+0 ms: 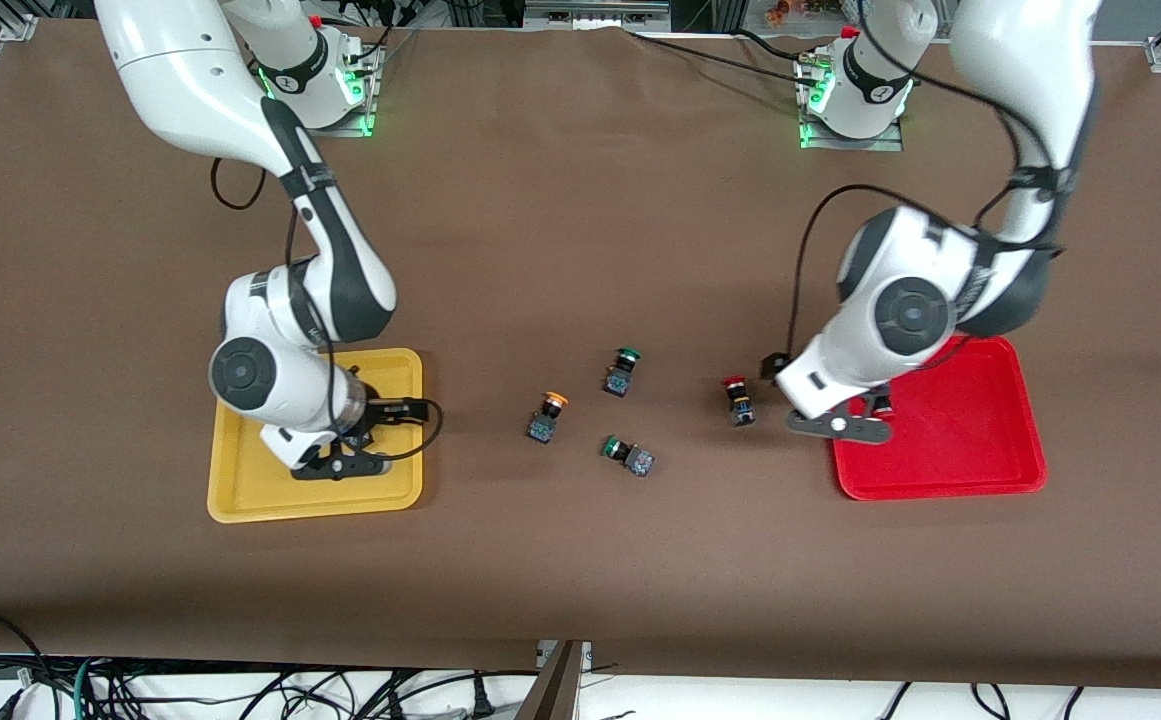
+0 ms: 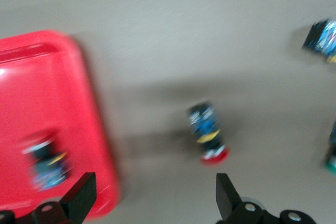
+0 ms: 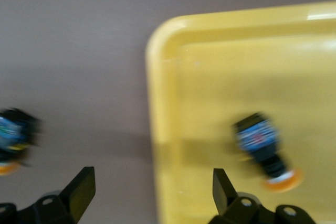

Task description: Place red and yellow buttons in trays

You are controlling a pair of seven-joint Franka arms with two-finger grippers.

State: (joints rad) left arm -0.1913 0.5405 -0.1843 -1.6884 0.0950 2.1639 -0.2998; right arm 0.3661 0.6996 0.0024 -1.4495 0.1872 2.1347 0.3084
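Observation:
The red tray (image 1: pixel 980 440) lies at the left arm's end of the table and the yellow tray (image 1: pixel 240 500) at the right arm's end. My left gripper (image 1: pixel 840 425) is open and empty over the red tray's rim (image 2: pixel 100 129). One button (image 2: pixel 47 161) lies in that tray. A red button (image 1: pixel 737 400) lies on the table beside the tray (image 2: pixel 208 132). My right gripper (image 1: pixel 345 462) is open and empty over the yellow tray's rim (image 3: pixel 157 103). A yellow button (image 3: pixel 265 153) lies in that tray. Another yellow button (image 1: pixel 546 416) lies on the table (image 3: pixel 13 140).
Two green-capped switches lie mid-table, one (image 1: pixel 622 372) farther from the front camera and one (image 1: pixel 627 453) nearer. A green cap (image 2: pixel 332 156) shows at the edge of the left wrist view. The brown table cover (image 1: pixel 580 560) spreads wide around them.

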